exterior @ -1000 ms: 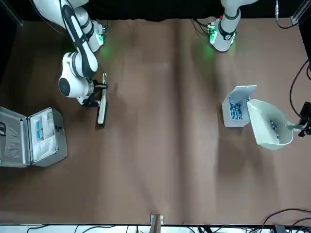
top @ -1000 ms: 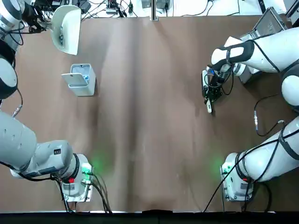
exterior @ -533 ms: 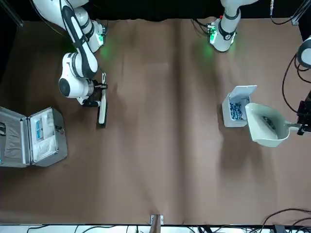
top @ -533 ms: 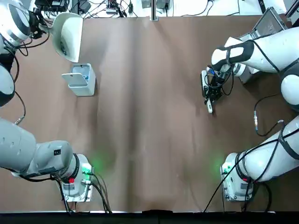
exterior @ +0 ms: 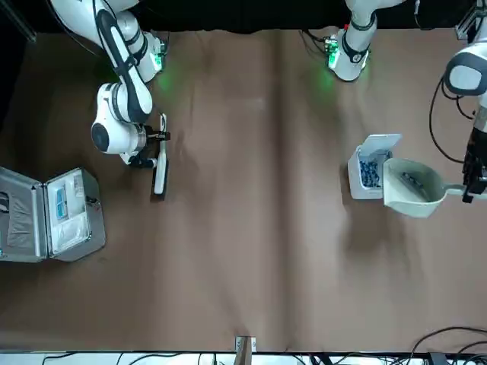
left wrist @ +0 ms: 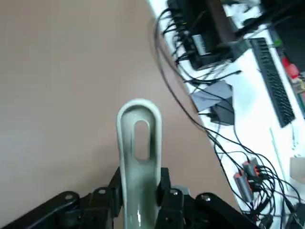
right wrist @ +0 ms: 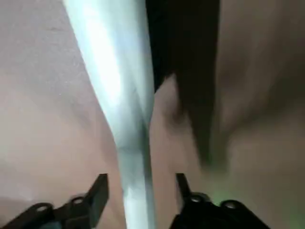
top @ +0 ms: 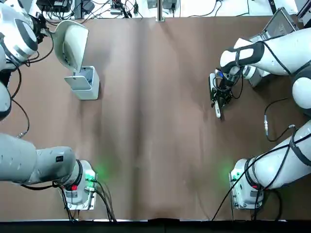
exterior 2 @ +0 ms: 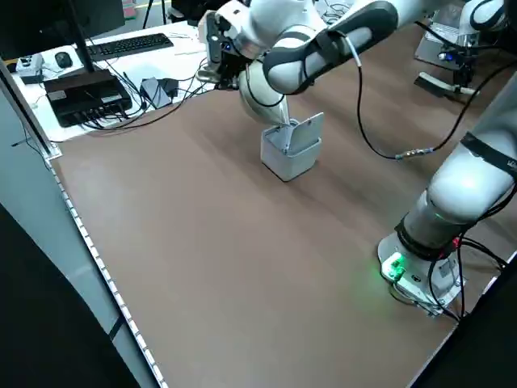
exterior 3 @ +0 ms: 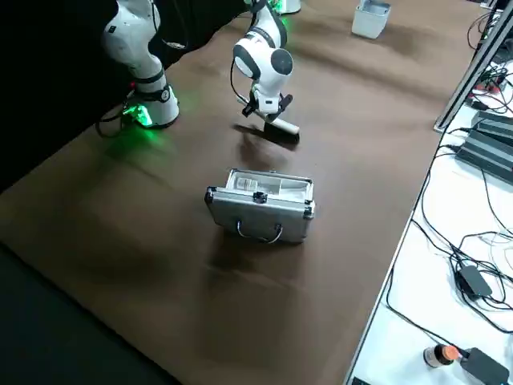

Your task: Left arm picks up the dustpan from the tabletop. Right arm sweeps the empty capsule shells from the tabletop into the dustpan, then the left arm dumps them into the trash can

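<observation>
Hanging over the trash can's (exterior: 368,176) open mouth, far left of the tabletop (top: 155,121), the dustpan (exterior: 412,186) still carries a few capsule shells (exterior: 415,181); more lie in the bin. Pan handle runs away from the bin to the left gripper (left wrist: 138,202), clamped on it. Smooth pale plastic scoop, boxy grey bin, lid up. Right gripper (right wrist: 138,195), far right, straddles a brush (top: 215,94), fingers slightly apart.

We see the pale dustpan (exterior: 412,187) tilted over the open grey trash can (exterior: 367,176) at ten o'clock, blue capsule shells (exterior: 370,171) inside.
</observation>
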